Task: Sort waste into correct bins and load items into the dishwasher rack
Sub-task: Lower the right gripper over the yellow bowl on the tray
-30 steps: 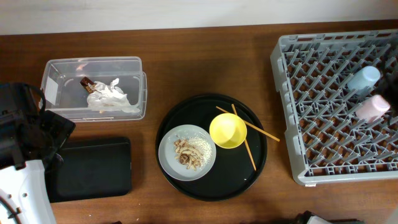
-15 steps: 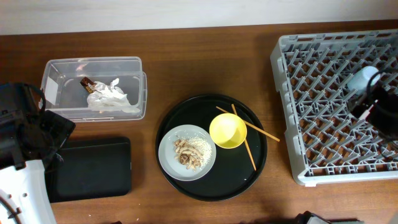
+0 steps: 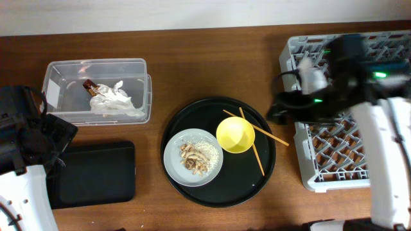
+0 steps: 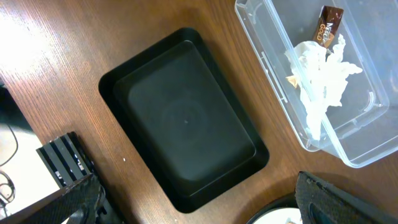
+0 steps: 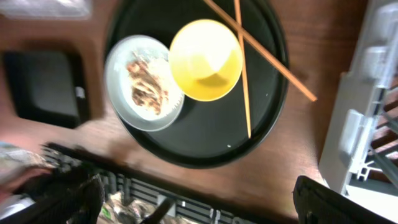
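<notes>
Two chopsticks (image 5: pixel 247 115) lie beside the yellow bowl (image 5: pixel 205 59) ahead of the spread, empty right gripper (image 5: pixel 199 205): best pinch them together first.

The left arm (image 3: pixel 26 144) sits folded at the near left edge, its left gripper (image 4: pixel 202 202) spread wide and empty, while the blurred right arm (image 3: pixel 359 96) reaches inward, right gripper (image 5: pixel 199 199) likewise wide and empty
</notes>
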Motion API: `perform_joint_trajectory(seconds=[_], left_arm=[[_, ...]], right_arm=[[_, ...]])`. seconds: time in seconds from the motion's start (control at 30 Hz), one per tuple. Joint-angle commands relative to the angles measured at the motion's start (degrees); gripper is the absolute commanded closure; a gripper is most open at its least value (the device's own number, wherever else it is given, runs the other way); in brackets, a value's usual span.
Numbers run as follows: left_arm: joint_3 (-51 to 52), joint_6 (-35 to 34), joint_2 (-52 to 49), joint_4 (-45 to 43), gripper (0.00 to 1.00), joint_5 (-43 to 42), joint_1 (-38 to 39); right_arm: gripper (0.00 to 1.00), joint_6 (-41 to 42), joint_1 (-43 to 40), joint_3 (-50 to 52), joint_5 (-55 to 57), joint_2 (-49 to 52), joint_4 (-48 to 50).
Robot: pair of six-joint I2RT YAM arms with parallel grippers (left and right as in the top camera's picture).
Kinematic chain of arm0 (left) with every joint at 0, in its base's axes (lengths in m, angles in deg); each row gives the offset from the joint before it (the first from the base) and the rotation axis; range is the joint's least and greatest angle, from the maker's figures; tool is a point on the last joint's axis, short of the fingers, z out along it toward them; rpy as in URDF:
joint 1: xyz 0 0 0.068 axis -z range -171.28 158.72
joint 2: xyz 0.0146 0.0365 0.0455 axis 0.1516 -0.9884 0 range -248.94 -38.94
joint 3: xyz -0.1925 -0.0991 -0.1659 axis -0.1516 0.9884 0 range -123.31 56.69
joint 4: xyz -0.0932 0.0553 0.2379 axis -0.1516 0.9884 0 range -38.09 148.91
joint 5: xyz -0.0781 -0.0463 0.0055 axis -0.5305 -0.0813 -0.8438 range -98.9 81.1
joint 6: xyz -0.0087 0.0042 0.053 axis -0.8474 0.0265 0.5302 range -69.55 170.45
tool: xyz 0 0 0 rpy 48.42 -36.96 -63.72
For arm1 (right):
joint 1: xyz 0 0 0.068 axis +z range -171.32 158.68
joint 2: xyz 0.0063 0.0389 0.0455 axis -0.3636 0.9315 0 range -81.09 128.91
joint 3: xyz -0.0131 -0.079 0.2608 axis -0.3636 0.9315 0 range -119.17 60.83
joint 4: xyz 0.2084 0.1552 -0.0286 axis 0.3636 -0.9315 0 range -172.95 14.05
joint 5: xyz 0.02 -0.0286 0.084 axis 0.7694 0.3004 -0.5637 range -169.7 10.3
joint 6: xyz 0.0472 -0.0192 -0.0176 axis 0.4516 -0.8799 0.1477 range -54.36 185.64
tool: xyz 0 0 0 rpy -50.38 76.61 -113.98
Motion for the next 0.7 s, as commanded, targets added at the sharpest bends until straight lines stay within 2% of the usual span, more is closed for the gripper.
perform_joint_trajectory(seconds=[0.0,0.1,0.2,0.27,0.37,0.67], left_arm=[[0.1,-0.5,0.6,0.1,0.01,0.2,-0.3],[0.1,-0.5,0.6,0.1,0.01,0.2,-0.3],[0.1,-0.5,0.6,0.1,0.01,0.2,-0.3],[0.1,-0.5,0.6,0.1,0.01,0.2,-0.3],[0.1,-0.5,0.6,0.1,0.01,0.2,-0.3],[0.1,-0.5,0.6,0.1,0.01,0.2,-0.3]], right_arm=[[0.06,9.8,10.3,3.1,9.8,3.8,2.6],[0.17,17.6,18.8,5.8,14.4,8.0,7.5],[0.18,24.1,26.0,7.1,18.4,12.9,14.1],[0.27,27.9,28.7,7.2,20.5,15.6,17.7],[0.28,33.6,31.8,7.2,25.6,19.4,22.2],[0.27,33.7,32.3,7.2,26.7,28.3,28.9]])
